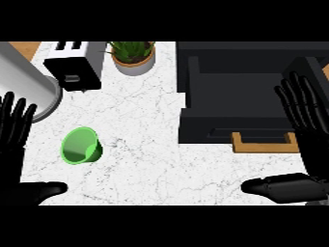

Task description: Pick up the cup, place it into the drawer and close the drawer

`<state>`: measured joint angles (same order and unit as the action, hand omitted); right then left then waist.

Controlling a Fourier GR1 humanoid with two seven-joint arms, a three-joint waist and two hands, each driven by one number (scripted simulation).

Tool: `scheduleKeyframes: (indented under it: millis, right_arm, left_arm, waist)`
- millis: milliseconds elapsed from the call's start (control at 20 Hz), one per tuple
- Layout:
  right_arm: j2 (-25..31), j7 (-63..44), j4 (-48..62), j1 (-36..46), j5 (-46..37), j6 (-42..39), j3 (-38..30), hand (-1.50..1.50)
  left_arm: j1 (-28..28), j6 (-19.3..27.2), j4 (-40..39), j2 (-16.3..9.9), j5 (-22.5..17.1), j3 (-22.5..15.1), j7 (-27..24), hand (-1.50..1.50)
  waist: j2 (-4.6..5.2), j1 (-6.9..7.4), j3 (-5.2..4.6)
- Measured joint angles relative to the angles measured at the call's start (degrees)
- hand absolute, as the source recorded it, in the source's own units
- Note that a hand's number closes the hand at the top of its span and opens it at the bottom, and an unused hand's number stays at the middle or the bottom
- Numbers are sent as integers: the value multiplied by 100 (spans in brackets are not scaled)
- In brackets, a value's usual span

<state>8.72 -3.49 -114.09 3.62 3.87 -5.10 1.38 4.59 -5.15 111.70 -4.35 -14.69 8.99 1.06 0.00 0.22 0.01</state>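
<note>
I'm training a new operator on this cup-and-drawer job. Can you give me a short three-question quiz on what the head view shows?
1. True or false: the cup is standing upright.
2. Which hand is nearer the cup? A) left hand B) right hand
3. Fill in: beside the toaster, near the counter's far edge, stands a potted ____.

Key
1. True: it stands upright, its mouth facing the view.
2. A. Both hands are open, and neither touches the cup.
3. plant.
</note>
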Motion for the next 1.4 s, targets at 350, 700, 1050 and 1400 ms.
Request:
scheduleKeyframes:
  millis: [350, 700, 1050, 1400]
  right_arm:
    - [29, -52, 465, 528, 68, -121, -203, -150]
    - [114, -78, 509, 699, 131, -236, -390, -150]
    - [197, -41, 606, 821, 195, -350, -598, -150]
    - [231, -175, 662, 972, 301, -437, -723, -150]
  left_arm:
    - [-146, -158, -1048, -139, 54, 304, -362, -150]
    - [-351, -317, -2601, -241, 314, 546, -1233, -150]
    - [-517, -409, -4000, -363, 541, 720, -2074, -150]
    - [-956, -464, -5744, -519, 782, 865, -3223, -150]
  waist:
    - [3, -12, -2]
    - [5, -32, -2]
    - [5, -32, -4]
    - [7, -36, -4]
